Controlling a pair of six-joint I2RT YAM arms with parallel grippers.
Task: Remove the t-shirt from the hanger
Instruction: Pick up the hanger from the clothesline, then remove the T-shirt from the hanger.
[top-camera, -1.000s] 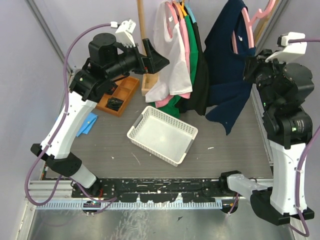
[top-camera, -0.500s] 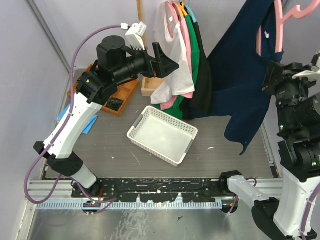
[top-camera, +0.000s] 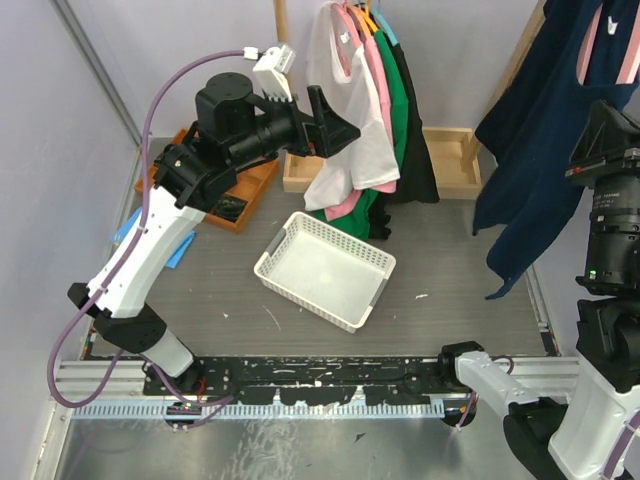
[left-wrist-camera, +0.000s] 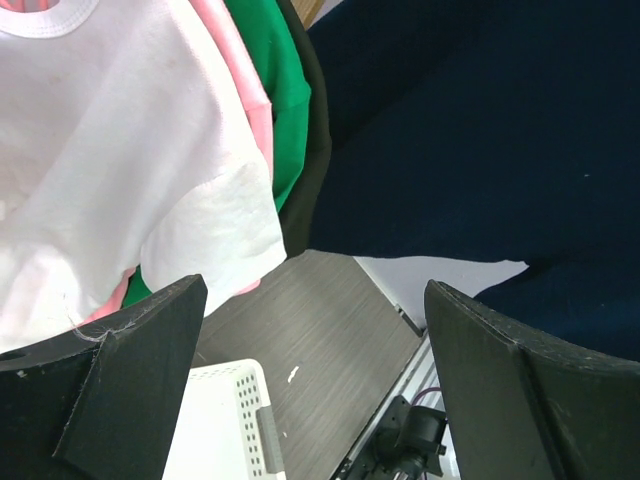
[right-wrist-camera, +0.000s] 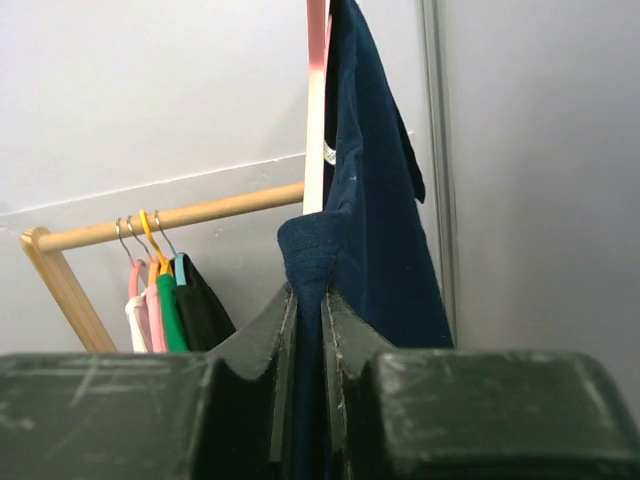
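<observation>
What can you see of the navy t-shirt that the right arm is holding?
The navy t-shirt is dark blue, soft cloth, hanging limp in long folds over the right side of the table. It is on a pink hanger, with a small white label showing near the neck. The right gripper is shut on a fold of it.

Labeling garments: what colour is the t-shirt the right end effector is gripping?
Navy blue t-shirt, on a pink hanger; clearest in the right wrist view.

Four shirts (top-camera: 345, 130) on the far rail (right-wrist-camera: 200, 218), one navy t-shirt (top-camera: 530, 130) at right, one white basket (top-camera: 345, 238) on the tabletop (top-camera: 450, 260).
</observation>
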